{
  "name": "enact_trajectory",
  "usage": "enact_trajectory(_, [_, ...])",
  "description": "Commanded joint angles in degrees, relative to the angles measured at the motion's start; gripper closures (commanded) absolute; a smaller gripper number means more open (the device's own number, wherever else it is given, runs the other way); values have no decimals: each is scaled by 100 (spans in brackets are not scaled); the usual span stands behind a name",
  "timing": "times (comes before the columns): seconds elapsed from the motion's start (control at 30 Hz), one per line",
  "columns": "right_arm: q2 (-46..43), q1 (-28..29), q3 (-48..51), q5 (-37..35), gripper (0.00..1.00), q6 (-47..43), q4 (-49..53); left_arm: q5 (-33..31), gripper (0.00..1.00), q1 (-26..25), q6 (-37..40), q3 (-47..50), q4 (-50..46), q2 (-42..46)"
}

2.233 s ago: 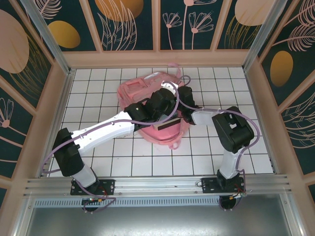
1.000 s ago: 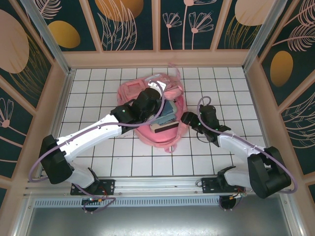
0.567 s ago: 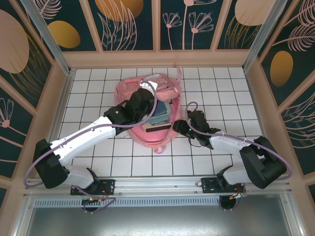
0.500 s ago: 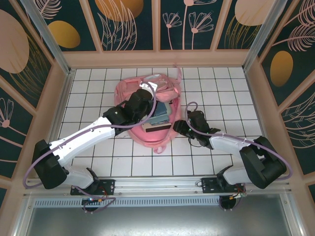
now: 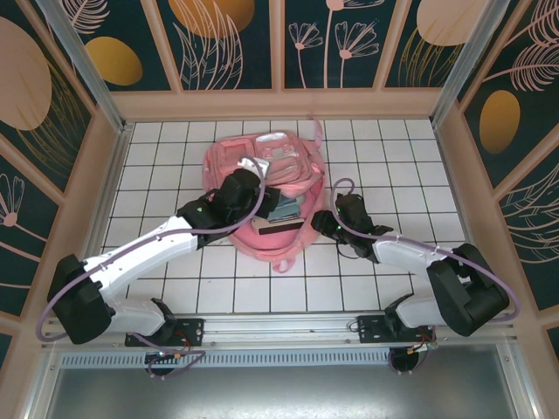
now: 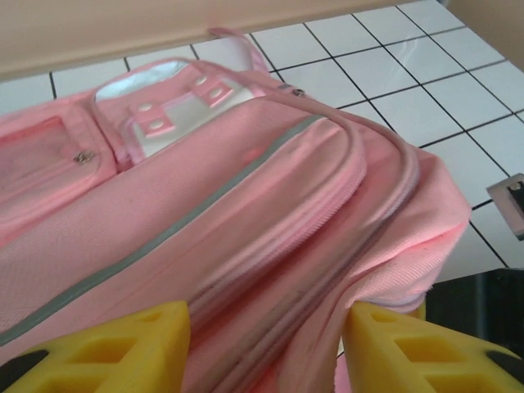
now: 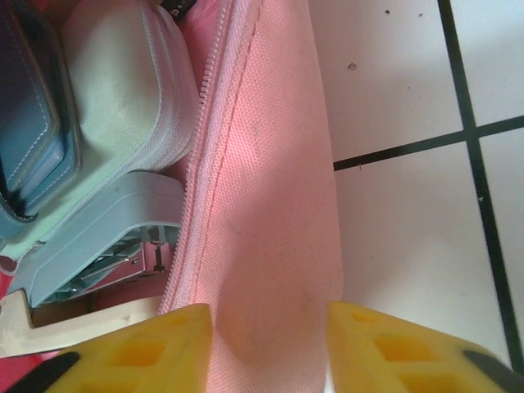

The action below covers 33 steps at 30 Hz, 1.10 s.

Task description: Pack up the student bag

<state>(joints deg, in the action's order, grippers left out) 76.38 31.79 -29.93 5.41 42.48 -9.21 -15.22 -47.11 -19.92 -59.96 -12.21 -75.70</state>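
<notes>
Left hand [image 6: 266,327] is released, astride the bag's [image 6: 246,180] front pockets. Right wrist view: right hand [image 7: 270,327] grasps its zip edge, pale case [image 7: 123,98] inside.

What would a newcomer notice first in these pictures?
The pink bag lies open in the middle of the tiled table, with cases and a stapler packed inside. The right tool grips its zip edge; the left tool, open, straddles its front.

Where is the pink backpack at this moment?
In the top view the backpack lies on the tiled table, just left of centre, the left gripper over it and the right gripper at its right edge.
</notes>
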Motion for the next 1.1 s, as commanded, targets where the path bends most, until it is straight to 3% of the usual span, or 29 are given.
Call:
enact_trajectory(0.0, [-305,-181,-179,-278,54,-91,282,127,37,311,-612,328,370,559])
enact_trajectory(0.03, [-374,-183,-188,-326,52,-102,374,163,29,345,-703,463,452,759])
enact_trajectory(0.17, [-676,-183,-173,-443,48,-125,566,144,29,585,-985,1017,654,1473])
enact_trajectory(0.37, [-1145,-77,-380,-490,44,-428,841,31,42,1430,-1450,1636,526,1833])
enact_trajectory(0.47, [-1224,249,-715,-570,44,-685,1047,221,50,2018,-1702,2004,638,1779])
enact_trajectory(0.63, [-1009,967,-1399,-833,43,-1132,1270,657,55,2918,-2103,2592,1045,1505])
enact_trajectory(0.87, [-237,1613,-2010,-921,42,-1354,1313,1193,61,3616,-1965,3076,1936,558])
enact_trajectory(1.07, [41,1797,-2088,-772,41,-1374,1103,1549,65,3807,-1789,3137,2546,-319])
